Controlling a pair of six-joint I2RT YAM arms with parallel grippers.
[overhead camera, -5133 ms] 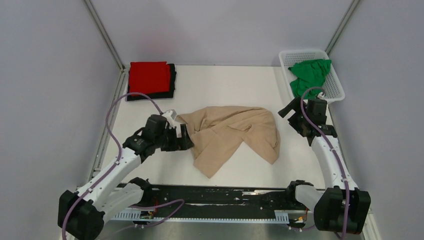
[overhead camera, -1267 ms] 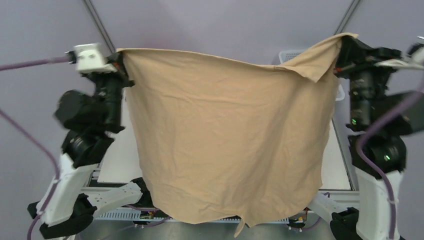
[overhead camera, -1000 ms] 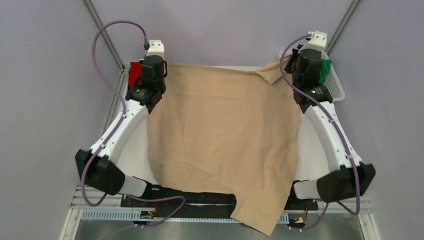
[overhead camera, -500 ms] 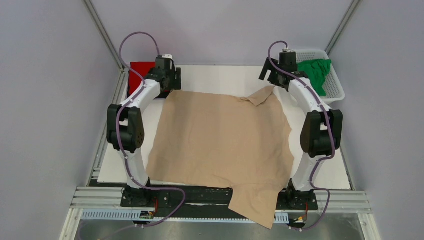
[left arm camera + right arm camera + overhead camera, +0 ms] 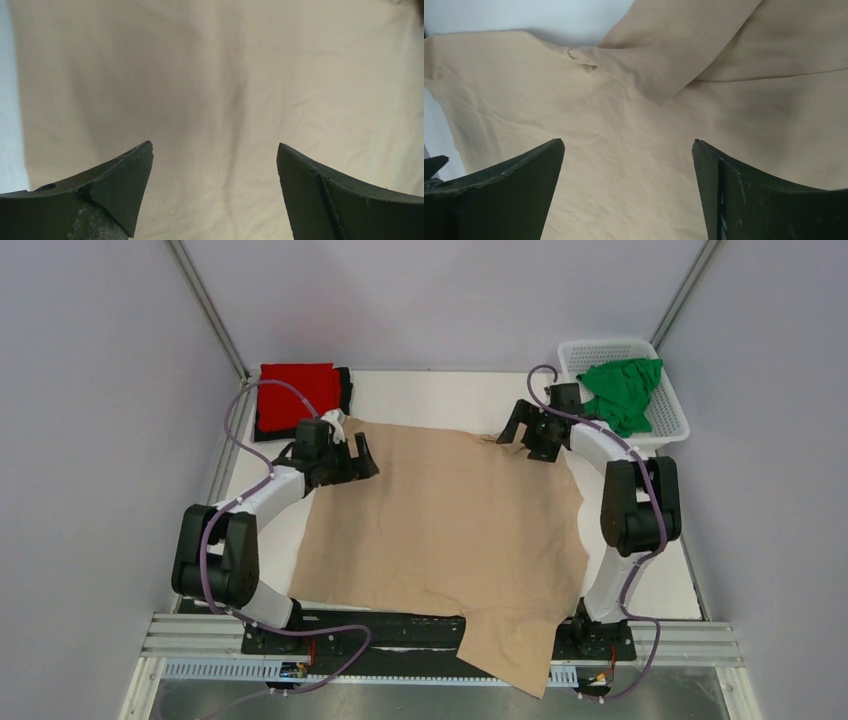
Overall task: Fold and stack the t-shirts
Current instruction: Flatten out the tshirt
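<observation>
The beige t-shirt (image 5: 450, 520) lies spread flat on the white table, one sleeve hanging over the near edge. My left gripper (image 5: 360, 453) hovers open over its far left corner, with only cloth (image 5: 215, 75) below the gripper (image 5: 215, 147). My right gripper (image 5: 518, 433) stands open over the far right corner, where a sleeve (image 5: 684, 45) is folded over the body; nothing sits between the right gripper's (image 5: 628, 142) fingers. A folded red t-shirt (image 5: 297, 392) rests on a black t-shirt (image 5: 345, 405) at the back left. The green t-shirt (image 5: 622, 392) lies crumpled in the basket.
The white lattice basket (image 5: 600, 346) stands at the back right corner. Metal frame posts rise at both back corners. Bare table (image 5: 440, 395) shows behind the beige shirt and along its two sides.
Both grippers have let go of the beige shirt's far corners and stand open. Both arms have drawn back toward me from the far edge. The shirt now lies flat.
</observation>
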